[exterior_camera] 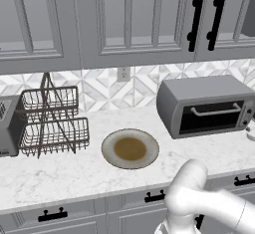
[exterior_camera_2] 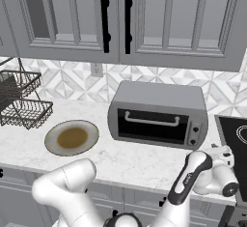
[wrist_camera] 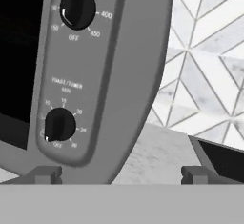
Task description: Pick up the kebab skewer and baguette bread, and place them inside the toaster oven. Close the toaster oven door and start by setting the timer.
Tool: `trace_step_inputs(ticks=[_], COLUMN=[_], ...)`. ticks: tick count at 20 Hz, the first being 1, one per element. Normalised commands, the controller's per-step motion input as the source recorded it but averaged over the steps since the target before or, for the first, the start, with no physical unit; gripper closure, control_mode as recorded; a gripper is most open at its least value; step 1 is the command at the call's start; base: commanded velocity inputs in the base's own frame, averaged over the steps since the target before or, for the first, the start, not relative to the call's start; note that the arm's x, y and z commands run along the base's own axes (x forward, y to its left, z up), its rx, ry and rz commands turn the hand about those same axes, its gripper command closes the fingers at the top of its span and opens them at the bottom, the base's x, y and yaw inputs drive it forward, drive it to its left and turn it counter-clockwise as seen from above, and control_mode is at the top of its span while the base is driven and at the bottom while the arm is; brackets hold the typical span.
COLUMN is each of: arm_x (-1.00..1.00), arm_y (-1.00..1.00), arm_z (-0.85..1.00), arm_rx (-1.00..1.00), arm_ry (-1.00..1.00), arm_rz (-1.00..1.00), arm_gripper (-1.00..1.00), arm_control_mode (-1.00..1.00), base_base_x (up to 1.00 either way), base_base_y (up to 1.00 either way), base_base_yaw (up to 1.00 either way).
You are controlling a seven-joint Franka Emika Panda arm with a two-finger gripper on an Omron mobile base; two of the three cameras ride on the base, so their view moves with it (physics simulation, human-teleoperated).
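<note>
Cabinets: grey panelled wall cupboards (exterior_camera: 129, 19) with black bar handles hang over the whole run.
Counter: the white marbled stone worktop (exterior_camera: 64, 171) stretches below a diamond-patterned tile wall.
Toaster oven: the grey metal box with a wide dark glass front (exterior_camera_2: 159, 112) stands on that worktop against the tiles, just left of a black cooktop (exterior_camera_2: 234, 136).
Toaster oven door: its dark glass panel with a horizontal silver bar handle (exterior_camera_2: 152, 124) sits upright and flush with the frame, so it is closed.
Basket rack: a two-tier dark wire basket stand (exterior_camera: 52, 121) sits well to the left of the oven, beside a grey slot toaster (exterior_camera: 7, 126).
Plate: a round grey-rimmed dish with a brown centre (exterior_camera: 130, 149) lies between the rack and the oven, with no food on it that I can see.
Skewer and bread: I cannot make out what sits behind the dark glass.
My pincer: my two-finger gripper (wrist_camera: 121, 174) hovers close in front of the oven's right control strip; its small dark tips stand wide apart and pinch nothing.
Knobs: the black temperature dial (wrist_camera: 76, 7) is above, and the black timer dial (wrist_camera: 59, 125) sits low, just above my left tip, not touched.
</note>
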Motion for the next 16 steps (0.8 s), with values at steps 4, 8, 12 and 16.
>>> trace_step_inputs(ticks=[4,8,12,16], arm_x=[0.00,0.00,0.19,0.17], arm_y=[0.00,0.00,0.00,0.01], arm_z=[0.06,0.13,0.01,-0.06], arm_rx=[0.18,0.19,0.15,0.02], arm_ry=[0.03,0.04,0.01,0.00], arm_rz=[-0.12,-0.02,0.00,0.00], arm_gripper=[-1.00,-1.00,-1.00,-1.00], arm_control_mode=[-1.00,-1.00,-1.00,-1.00], base_base_x=[0.00,0.00,0.00,0.00], base_base_y=[0.00,0.00,0.00,0.00], base_base_yaw=[0.00,0.00,0.00,0.00])
